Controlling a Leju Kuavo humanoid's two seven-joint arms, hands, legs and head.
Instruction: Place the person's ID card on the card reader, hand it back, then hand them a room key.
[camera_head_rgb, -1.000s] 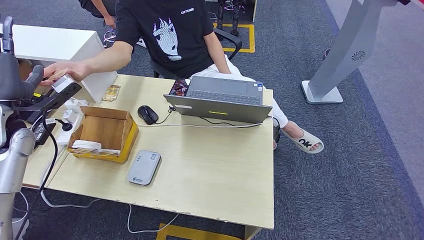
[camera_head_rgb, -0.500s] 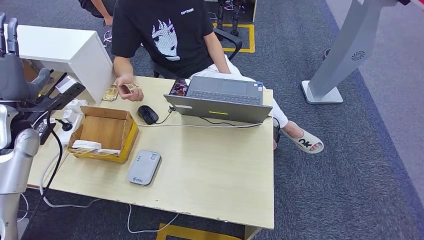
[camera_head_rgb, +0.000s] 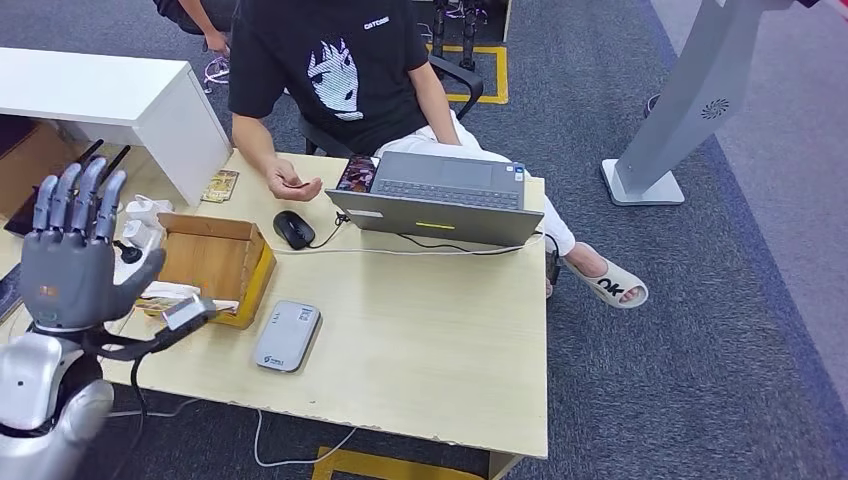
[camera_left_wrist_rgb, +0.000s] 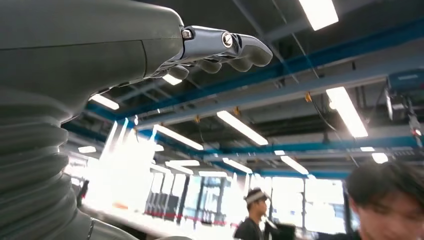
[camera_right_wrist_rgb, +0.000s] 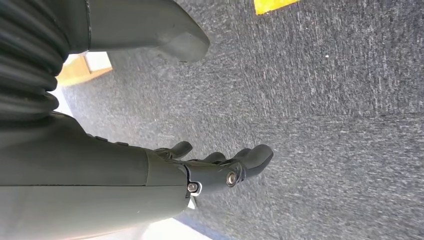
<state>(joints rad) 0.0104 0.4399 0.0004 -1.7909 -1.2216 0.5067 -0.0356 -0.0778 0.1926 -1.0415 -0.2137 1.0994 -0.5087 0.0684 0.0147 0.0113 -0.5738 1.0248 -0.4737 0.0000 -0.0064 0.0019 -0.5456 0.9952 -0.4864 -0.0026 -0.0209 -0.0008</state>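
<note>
Grey carpet runs under a pale wooden table (camera_head_rgb: 420, 350) that carries, from my head view: an open cardboard box (camera_head_rgb: 210, 262) with a stack of pale cards (camera_head_rgb: 168, 293) at its near end, which I judge to be the room keys; a grey card reader (camera_head_rgb: 288, 335) just beside the box toward the table's near edge; a black mouse (camera_head_rgb: 295, 229); a grey laptop (camera_head_rgb: 445, 197). Item, person (camera_head_rgb: 335, 70) in a black printed shirt, seated behind the table, one hand (camera_head_rgb: 296, 184) resting at the far edge beside the mouse, with something small and dark in the palm, possibly the ID card, too small for me to confirm. Item, my left hand (camera_head_rgb: 70, 255): raised, palm-back toward my camera, fingers straight and spread, thumb out, holding nothing and touching nothing, above the table's left end. Item, my right hand (camera_right_wrist_rgb: 215, 167): hanging over the carpet, fingers loosely curled but apart, nothing in them. Risks, as I judge them: a black cable hangs from my left wrist down past the table's near edge, so a reach down for a key could snag it and drag the box; thin stacked cards may come up doubled or slip, and a deep reach could knock the box wall.
</note>
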